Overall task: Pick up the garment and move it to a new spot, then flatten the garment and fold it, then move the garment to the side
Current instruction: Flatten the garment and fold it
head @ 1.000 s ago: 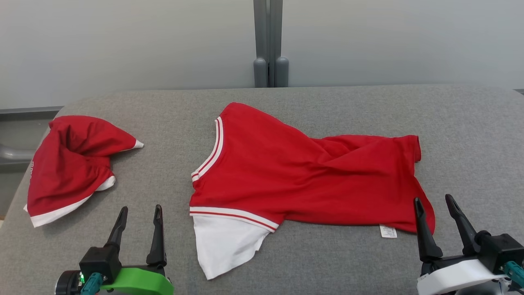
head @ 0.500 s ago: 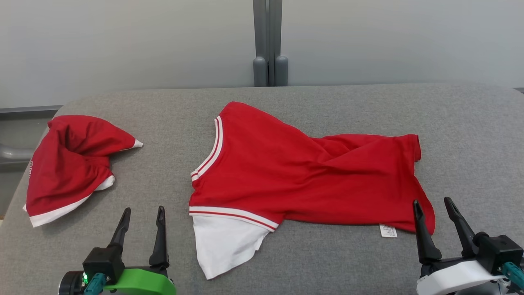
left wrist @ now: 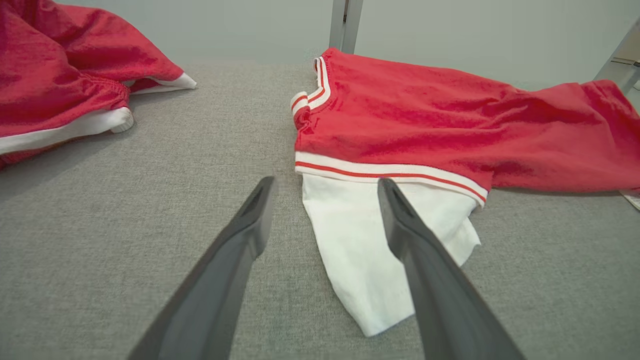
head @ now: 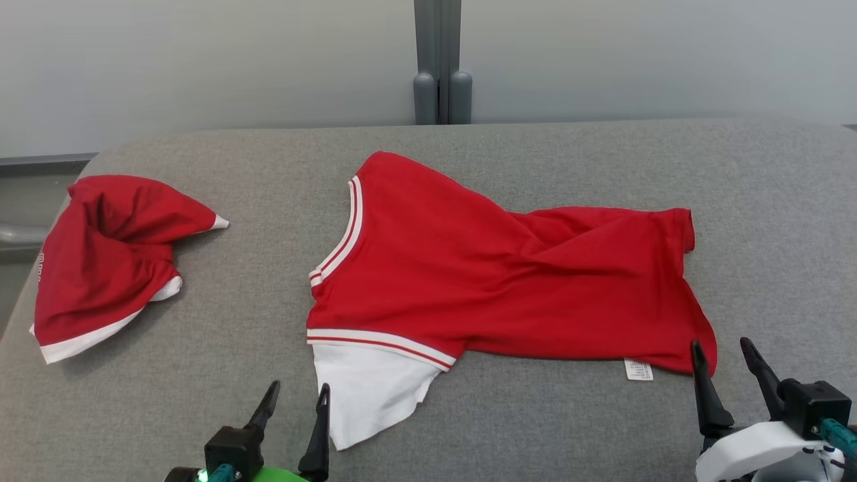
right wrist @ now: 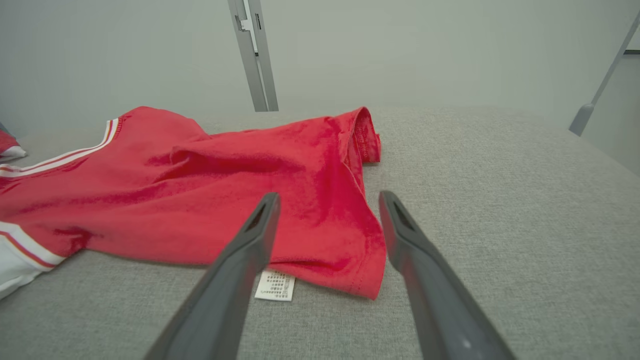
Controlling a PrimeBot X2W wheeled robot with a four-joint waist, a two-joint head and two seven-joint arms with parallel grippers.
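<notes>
Lying unfolded on the table, the shirt was found to be red and creased across its middle. Its collar, trimmed in white stripes, was at the shirt's left end, and its hem formed the right end. A white sleeve stuck out from the shirt's near left corner, below a striped band. A small white label showed at the shirt's near edge, close to its right corner.

Left gripper: it was positioned at the near left of the sleeve, with its jaws spread wide and empty. In the left wrist view its fingers straddled the sleeve's left edge, one over bare table and the other over white cloth. Contact with the cloth could not be determined.

Right gripper: it was positioned at the shirt's near right corner, with its jaws likewise apart and empty. In the right wrist view that corner sat ahead of the gap between the fingers, with the label just beside the left finger. Contact could not be determined here either.

A second garment, red with white edging, lay bunched well to the left of the shirt and apart from it. A grey post stood behind the shirt, roughly in line with its collar end.
</notes>
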